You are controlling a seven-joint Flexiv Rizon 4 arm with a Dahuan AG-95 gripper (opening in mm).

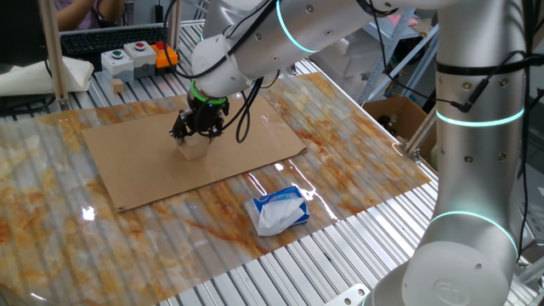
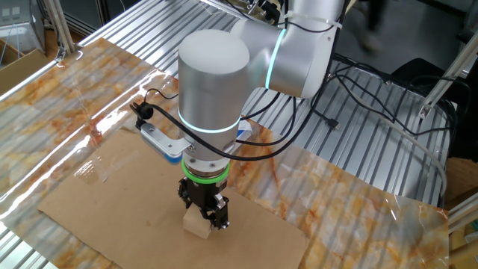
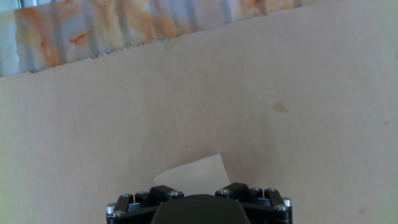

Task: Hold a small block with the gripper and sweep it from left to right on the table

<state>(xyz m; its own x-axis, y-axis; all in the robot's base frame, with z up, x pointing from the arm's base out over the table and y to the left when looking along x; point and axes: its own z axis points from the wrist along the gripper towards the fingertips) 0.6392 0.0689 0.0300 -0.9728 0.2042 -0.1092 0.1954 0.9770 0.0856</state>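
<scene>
White arm reaches over table, wrist bent straight down. Gripper — black, green ring above — points vertically at cardboard sheet, fingers closed on small block. Hand view: black finger bases at bottom edge, small block between them.

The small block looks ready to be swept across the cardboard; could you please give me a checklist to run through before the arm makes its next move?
1. The gripper is down at the small block: ok.
2. Jaws firmly shut on the block: cannot tell; the fingertips are hidden in every view.
3. Block resting on the cardboard sheet: ok, it sits well inside the edges.
4. Cardboard lying flat on the table: ok, no lifted corner visible.
5. White-and-blue packet off the cardboard: ok, it lies apart on the marbled sheet.
6. Cable hanging beside the gripper clear of the block: ok, though it hangs close.
</scene>
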